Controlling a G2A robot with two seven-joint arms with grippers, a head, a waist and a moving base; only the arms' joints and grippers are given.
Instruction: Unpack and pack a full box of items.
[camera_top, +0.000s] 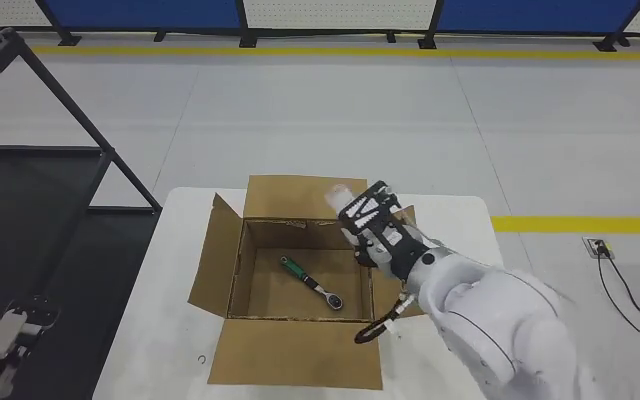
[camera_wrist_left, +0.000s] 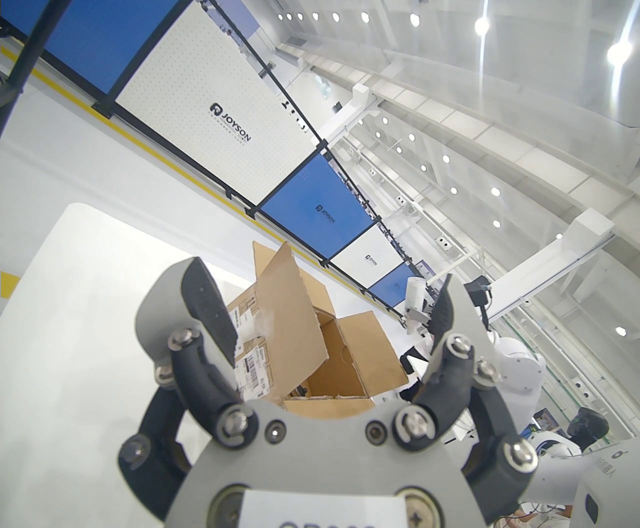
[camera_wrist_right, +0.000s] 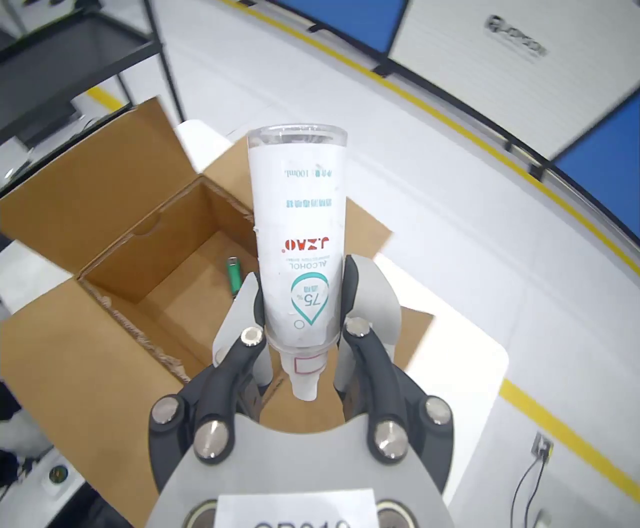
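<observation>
Gripping bottle (camera_wrist_right: 297, 200) near cap, right pincer (camera_wrist_right: 302, 280) clamped on it, above box (camera_top: 295, 355) right flap. Ratchet (camera_top: 312, 281) inside box. Left pincer (camera_wrist_left: 322, 280) wide, off left of worktop (camera_top: 150, 330). Advice: keep squeeze firm, clear flap edge, avoid ratchet if lowering.

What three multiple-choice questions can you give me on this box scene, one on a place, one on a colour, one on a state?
1. Where is the wrench relative to the box? A beside it; B inside, on its floor; C on a flap.
2. What colour is the wrench's handle? A red; B yellow; C green.
3. What state is the right gripper in? A shut on the bottle; B open and empty; C shut on the wrench.
Key: B, the top view shows it on the box floor; C, the handle is green; A, the bottle sits clamped in it.
</observation>
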